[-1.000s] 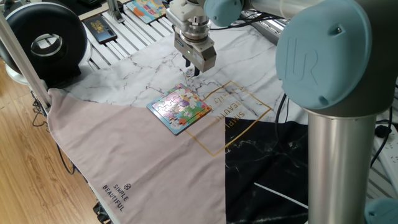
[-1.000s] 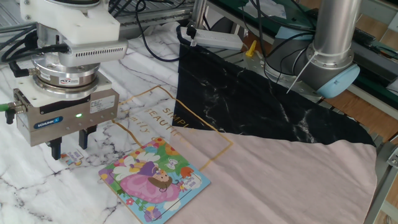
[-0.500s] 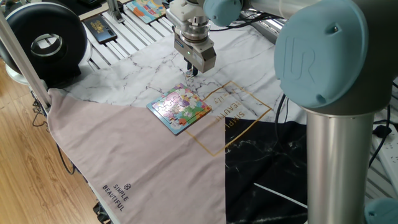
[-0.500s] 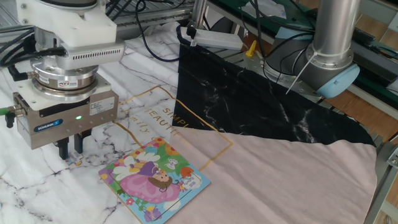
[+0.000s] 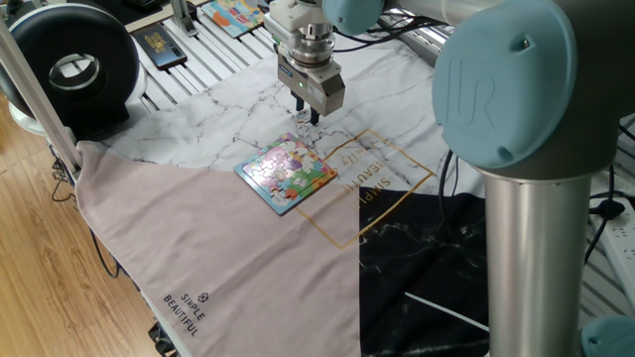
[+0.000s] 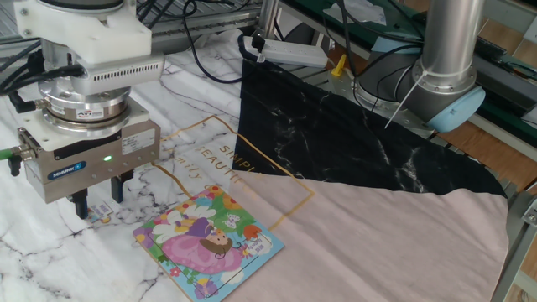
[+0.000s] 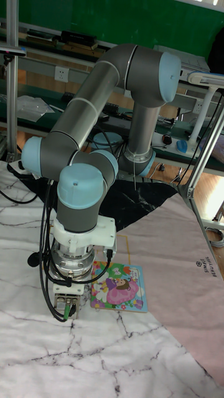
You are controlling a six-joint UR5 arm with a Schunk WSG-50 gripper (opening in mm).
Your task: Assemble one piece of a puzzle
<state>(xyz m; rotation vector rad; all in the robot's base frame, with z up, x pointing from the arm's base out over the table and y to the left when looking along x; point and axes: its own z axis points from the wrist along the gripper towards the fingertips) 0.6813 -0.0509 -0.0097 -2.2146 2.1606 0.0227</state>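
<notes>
- The puzzle lies flat on the desk, on the marble-patterned cloth, just beside the end effector and a little nearer the pink cloth.
- A small loose piece lies on the cloth right under the end effector, apart from the puzzle's near corner.
- The end effector points straight down, its two fingers spread apart to either side of the piece. They look to be just above it or about level with it; I cannot tell whether they touch it.
- Progress: early, as I judge it. The piece is not yet gripped and not yet in the puzzle. Left to do: close on the piece, lift it, carry it to its gap in the puzzle and press it in. The gap itself is too small to make out.
- Against the frame half a second ago: the fingers were closer together and are now wider apart; the end effector has shifted only slightly. A second ago they were spread. The puzzle and the piece have not moved.
- The orange-edged board and the dark card sit well beyond the end effector, untouched.
</notes>
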